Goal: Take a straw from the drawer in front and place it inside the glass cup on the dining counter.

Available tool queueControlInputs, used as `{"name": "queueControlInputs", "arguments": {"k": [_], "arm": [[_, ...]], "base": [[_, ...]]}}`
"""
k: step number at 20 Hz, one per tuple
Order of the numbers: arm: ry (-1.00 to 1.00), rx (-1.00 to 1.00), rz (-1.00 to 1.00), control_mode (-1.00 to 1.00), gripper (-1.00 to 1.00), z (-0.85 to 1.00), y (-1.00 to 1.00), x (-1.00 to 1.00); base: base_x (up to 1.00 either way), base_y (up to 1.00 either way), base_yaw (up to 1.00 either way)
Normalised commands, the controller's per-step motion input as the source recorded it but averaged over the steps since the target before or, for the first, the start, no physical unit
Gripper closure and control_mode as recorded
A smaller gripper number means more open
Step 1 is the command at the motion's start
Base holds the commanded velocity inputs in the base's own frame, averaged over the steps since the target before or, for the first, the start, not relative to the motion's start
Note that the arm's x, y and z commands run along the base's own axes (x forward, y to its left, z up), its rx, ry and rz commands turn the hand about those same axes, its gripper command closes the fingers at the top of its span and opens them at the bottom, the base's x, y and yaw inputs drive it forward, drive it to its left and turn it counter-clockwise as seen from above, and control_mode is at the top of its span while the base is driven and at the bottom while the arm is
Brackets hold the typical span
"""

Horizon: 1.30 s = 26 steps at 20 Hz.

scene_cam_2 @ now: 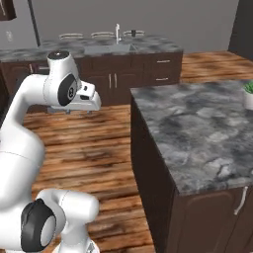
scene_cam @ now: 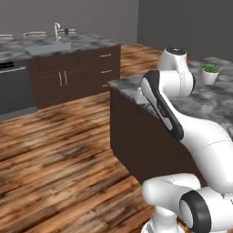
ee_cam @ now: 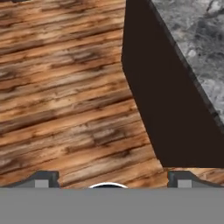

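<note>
My gripper [ee_cam: 111, 180] is open, its two dark fingertips [ee_cam: 41, 179] wide apart, with nothing between them. It hangs over the wooden floor [ee_cam: 65, 87], beside the dark side wall of the near island [ee_cam: 166, 113]. From the right base view the gripper [scene_cam_2: 79, 111] points down, left of that island. The dining counter [scene_cam: 86, 42] with its steel sink [scene_cam: 48, 47] and tap [scene_cam: 57, 31] runs along the back wall. Several drawer fronts with silver handles [scene_cam: 105, 55] sit at its right end; I cannot tell which is the task's drawer. The straw and the glass cup are out of view.
The near grey-topped island [scene_cam_2: 197, 133] carries a white pot with a green plant [scene_cam: 210, 75], and a silver handle [scene_cam_2: 240, 200] shows on its near face. A dark dishwasher [scene_cam: 13, 86] stands at the far left. Open wooden floor [scene_cam: 59, 150] lies between island and back counter.
</note>
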Motion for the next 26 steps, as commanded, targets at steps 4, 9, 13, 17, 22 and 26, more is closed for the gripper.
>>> {"name": "queueControlInputs", "arguments": {"k": [4, 9, 13, 17, 22, 26], "arm": [[0.00, 0.00, 0.00, 1.00, -1.00, 0.00, 0.00, 0.00], [0.00, 0.00, 0.00, 1.00, -1.00, 0.00, 0.00, 0.00], [0.00, 0.00, 0.00, 1.00, -1.00, 0.00, 0.00, 0.00], [0.00, 0.00, 0.00, 1.00, -1.00, 0.00, 0.00, 0.00], [0.00, 0.00, 0.00, 1.00, -1.00, 0.00, 0.00, 0.00], [0.00, 0.00, 0.00, 1.00, -1.00, 0.00, 0.00, 0.00]], "base": [[0.52, 1.00, -0.58], [0.43, 0.98, -0.62], [0.44, 1.00, -0.51], [0.44, 1.00, -0.45], [0.44, 1.00, -0.41], [0.43, 1.00, -0.40]]}}
